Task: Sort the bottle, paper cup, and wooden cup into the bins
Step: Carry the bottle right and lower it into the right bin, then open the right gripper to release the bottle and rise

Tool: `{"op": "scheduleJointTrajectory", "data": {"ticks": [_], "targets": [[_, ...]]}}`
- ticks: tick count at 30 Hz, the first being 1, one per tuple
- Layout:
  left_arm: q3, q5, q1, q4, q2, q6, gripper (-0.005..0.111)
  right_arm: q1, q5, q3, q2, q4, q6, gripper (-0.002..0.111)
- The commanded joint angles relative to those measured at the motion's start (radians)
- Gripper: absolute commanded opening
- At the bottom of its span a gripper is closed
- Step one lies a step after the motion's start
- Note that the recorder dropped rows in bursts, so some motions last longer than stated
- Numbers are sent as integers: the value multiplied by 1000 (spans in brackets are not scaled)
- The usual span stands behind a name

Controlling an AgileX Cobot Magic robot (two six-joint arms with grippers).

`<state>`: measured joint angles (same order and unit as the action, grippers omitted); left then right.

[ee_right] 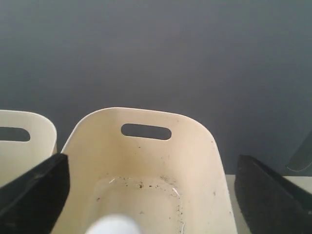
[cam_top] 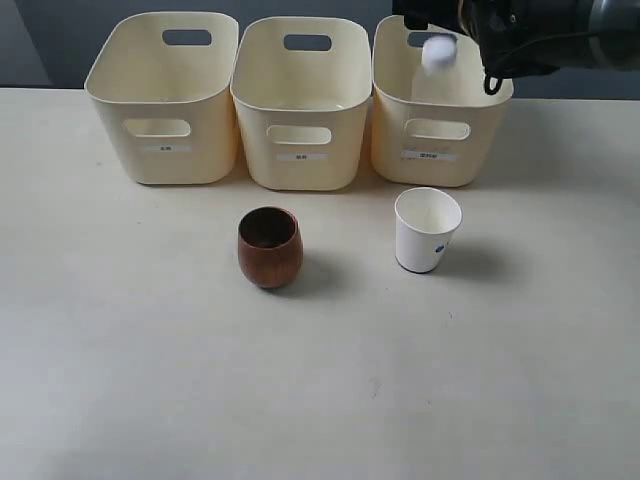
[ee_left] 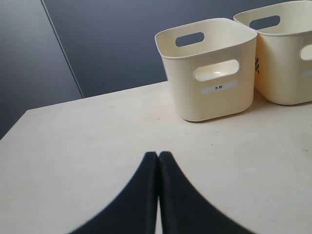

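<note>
The clear bottle [cam_top: 436, 66] is upright inside the right bin [cam_top: 455, 165], its white cap blurred; the same cap [ee_right: 112, 225] shows low between my right fingers. My right gripper [ee_right: 152, 163] hangs open over that bin [ee_right: 200, 161], its fingers wide apart and touching nothing. The wooden cup [cam_top: 269, 247] stands on the table in front of the middle bin [cam_top: 300, 160]. The white paper cup [cam_top: 427, 229] stands in front of the right bin. The left bin [cam_top: 165, 155] holds nothing that I can see. My left gripper [ee_left: 158, 155] is shut with nothing in it, well above bare table.
The dark right arm [cam_top: 540, 35] reaches in from the top right over the right bin. In the left wrist view the left bin [ee_left: 214, 100] and part of the middle bin [ee_left: 287, 83] stand ahead on the pale table [ee_left: 97, 141]. A dark wall is behind.
</note>
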<state>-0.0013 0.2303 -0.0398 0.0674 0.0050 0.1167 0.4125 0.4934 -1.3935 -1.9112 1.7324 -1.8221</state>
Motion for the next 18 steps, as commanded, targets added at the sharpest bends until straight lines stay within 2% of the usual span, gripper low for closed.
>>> {"op": "scheduleJointTrajectory", "data": {"ticks": [1,9,18], "targets": [[1,-6,-3,2,-5,-2,0,-6,1,-8,2,12,13,88],[1,-6,-3,2,-5,-2,0,-6,1,-8,2,-74,53,88],[1,-6,-3,2,-5,-2,0,-4,28,-8,63,-340,336,88]]}}
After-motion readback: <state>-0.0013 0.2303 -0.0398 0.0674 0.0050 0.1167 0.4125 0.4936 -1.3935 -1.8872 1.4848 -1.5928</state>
